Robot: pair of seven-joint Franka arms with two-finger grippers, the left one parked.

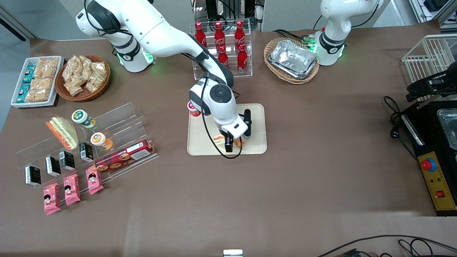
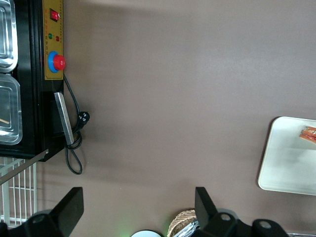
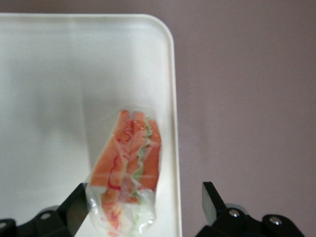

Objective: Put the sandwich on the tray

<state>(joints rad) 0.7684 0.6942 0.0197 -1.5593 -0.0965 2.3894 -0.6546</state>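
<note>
The sandwich (image 3: 129, 163), clear-wrapped with a red-orange filling, lies flat on the cream tray (image 3: 59, 74) close to its rim. My right gripper (image 3: 143, 195) is open, its fingers standing apart on either side of the sandwich's end, one finger (image 3: 213, 200) out over the brown table. In the front view the gripper (image 1: 232, 143) hangs low over the part of the tray (image 1: 201, 141) nearest the camera and hides only the middle of the sandwich (image 1: 217, 138). The left wrist view shows the tray's corner (image 2: 286, 163) with a bit of the sandwich (image 2: 308, 133).
A small red-capped pot (image 1: 193, 109) stands at the tray's edge. A rack of cola bottles (image 1: 223, 43) and a basket of foil trays (image 1: 292, 59) lie farther from the camera. A greenish wedge sandwich (image 1: 66, 130) and snacks sit on an acrylic stand (image 1: 117, 121) toward the working arm's end.
</note>
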